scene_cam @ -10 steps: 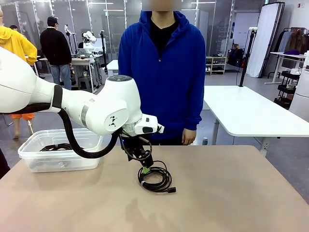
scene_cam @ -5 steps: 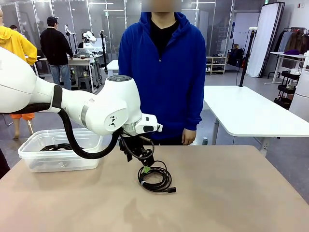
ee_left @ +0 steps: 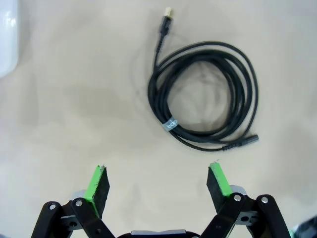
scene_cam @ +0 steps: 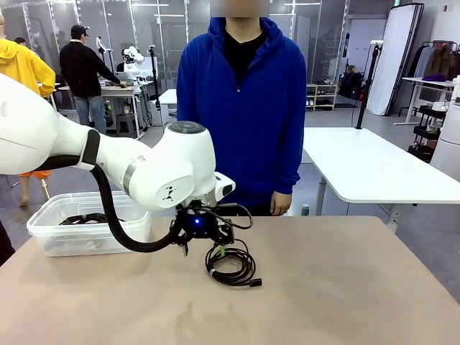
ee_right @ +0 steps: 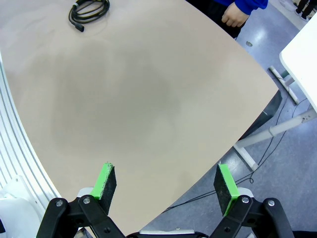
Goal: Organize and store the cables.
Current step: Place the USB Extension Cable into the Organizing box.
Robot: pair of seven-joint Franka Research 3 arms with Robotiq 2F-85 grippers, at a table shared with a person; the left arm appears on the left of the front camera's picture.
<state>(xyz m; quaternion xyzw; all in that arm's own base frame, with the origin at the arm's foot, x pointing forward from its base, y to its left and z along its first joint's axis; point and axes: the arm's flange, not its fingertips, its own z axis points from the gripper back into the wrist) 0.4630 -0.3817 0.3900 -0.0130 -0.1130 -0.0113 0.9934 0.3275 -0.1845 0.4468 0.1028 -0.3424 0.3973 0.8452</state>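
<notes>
**Coiled black cable on the desk, left hand spread above it**

A thin black cable [ee_left: 208, 106], wound into a loose round coil of several turns, lies flat on the plain beige desk [scene_cam: 345, 287] near its middle. In the left wrist view a small grey tie [ee_left: 171, 124] binds the turns together at one spot on the coil's edge. One end runs straight out from the coil and finishes in a slim black plug with a pale metal tip [ee_left: 167, 13]; the other end, a narrow black barrel-shaped plug [ee_left: 242, 143], rests along the outside of the coil. In the front view the same coil sits just right of the left arm's wrist, with one plug end pointing toward the near right.

The left hand [ee_left: 158, 184] hangs above the desk with its green-padded fingers [ee_left: 97, 184] spread wide and released, nothing between them; the coil lies on the desk beyond the fingertips, apart from both pads.

The right hand [ee_right: 166, 186] is likewise released, its fingers spread and grasping nothing, over the near right edge of the desk, well apart from the coil.

At the far left of the desk stands a clear plastic rectangular bin [scene_cam: 50, 233] with more coiled black cables [scene_cam: 85, 218] lying inside. A person in a blue hooded top [scene_cam: 241, 108] stands at the far side of the desk, arms down.
</notes>
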